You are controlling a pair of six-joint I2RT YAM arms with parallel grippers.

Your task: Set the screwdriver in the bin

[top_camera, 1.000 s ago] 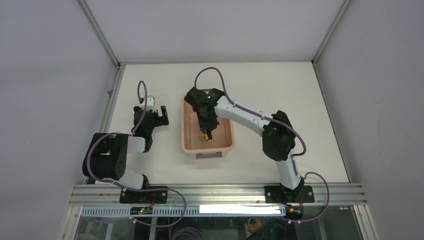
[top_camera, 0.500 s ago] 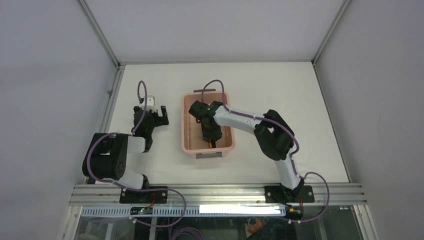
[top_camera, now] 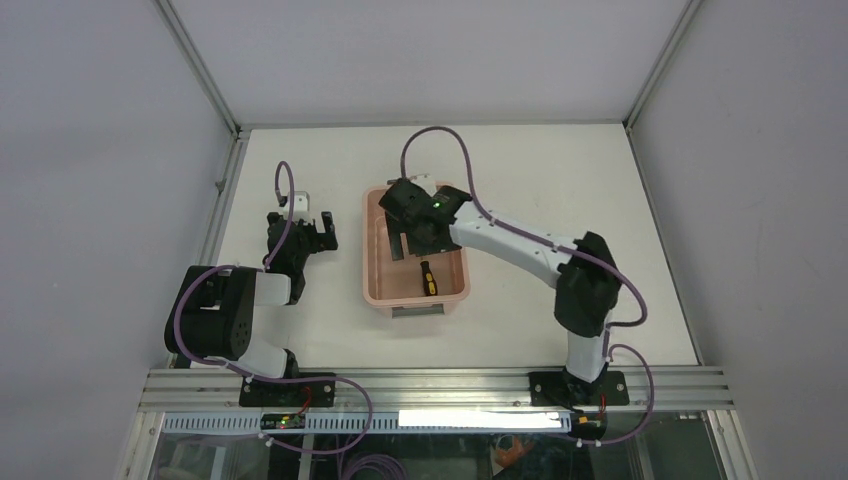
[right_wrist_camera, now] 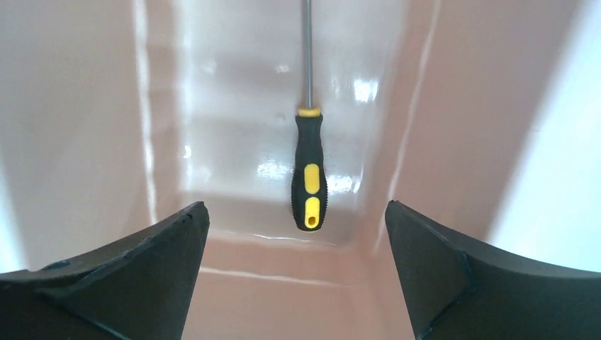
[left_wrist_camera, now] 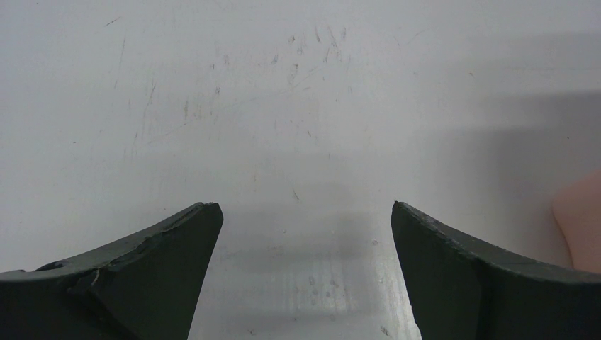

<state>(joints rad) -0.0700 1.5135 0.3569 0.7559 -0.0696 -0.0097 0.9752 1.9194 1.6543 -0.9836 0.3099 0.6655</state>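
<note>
The screwdriver (top_camera: 427, 278), with its yellow-and-black handle, lies loose on the floor of the salmon-pink bin (top_camera: 368, 262), near the bin's front end. In the right wrist view the screwdriver (right_wrist_camera: 310, 177) lies lengthwise on the glossy bin (right_wrist_camera: 85, 106) floor, its thin shaft pointing away. My right gripper (top_camera: 410, 243) hovers over the far half of the bin, open and empty; its fingertips (right_wrist_camera: 191, 219) stand wide apart, clear of the handle. My left gripper (top_camera: 318, 232) rests open over the bare table left of the bin, nothing between its jaws.
A grey handle (top_camera: 415, 311) sticks out at the bin's near short end. A small white block (top_camera: 300, 200) sits by the left arm's wrist. Metal frame rails (top_camera: 215, 210) border the table. The bin's pink edge (left_wrist_camera: 581, 219) shows at the right of the left wrist view.
The right gripper opened and let go of the screwdriver, which now lies on the bin floor. The right arm drew back toward the bin's far end. The left arm has not moved.
</note>
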